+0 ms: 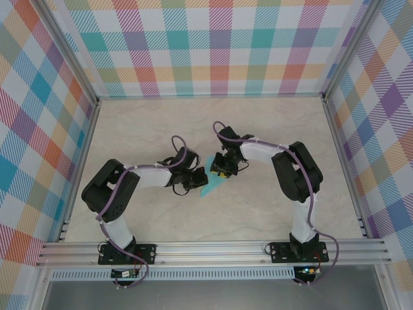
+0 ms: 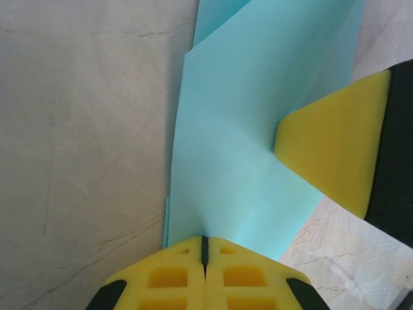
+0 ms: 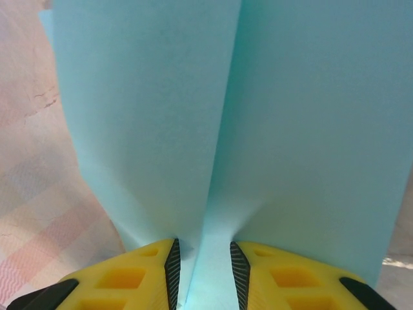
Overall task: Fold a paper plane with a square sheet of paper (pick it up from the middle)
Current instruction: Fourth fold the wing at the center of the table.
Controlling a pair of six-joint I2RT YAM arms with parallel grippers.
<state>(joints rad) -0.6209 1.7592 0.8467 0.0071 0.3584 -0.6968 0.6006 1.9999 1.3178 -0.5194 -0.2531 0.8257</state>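
The turquoise square sheet of paper [image 1: 210, 189] is folded into layers with a centre crease and sits between my two grippers at the middle of the table. My left gripper [image 1: 199, 183] is shut on its near edge, with the yellow pads pressed together on the paper [image 2: 258, 116] in the left wrist view [image 2: 205, 248]. My right gripper [image 1: 222, 173] comes in from the other side. Its jaws [image 3: 203, 258] stand a little apart, astride a raised fold of the sheet [image 3: 290, 129]. One of its yellow fingers [image 2: 335, 142] lies against the paper's right side.
The pale marble-patterned tabletop [image 1: 148, 129] has checked walls on three sides. An aluminium rail [image 1: 213, 248] runs along the near edge, with both arm bases on it. The arms bend inward and nearly meet over the paper.
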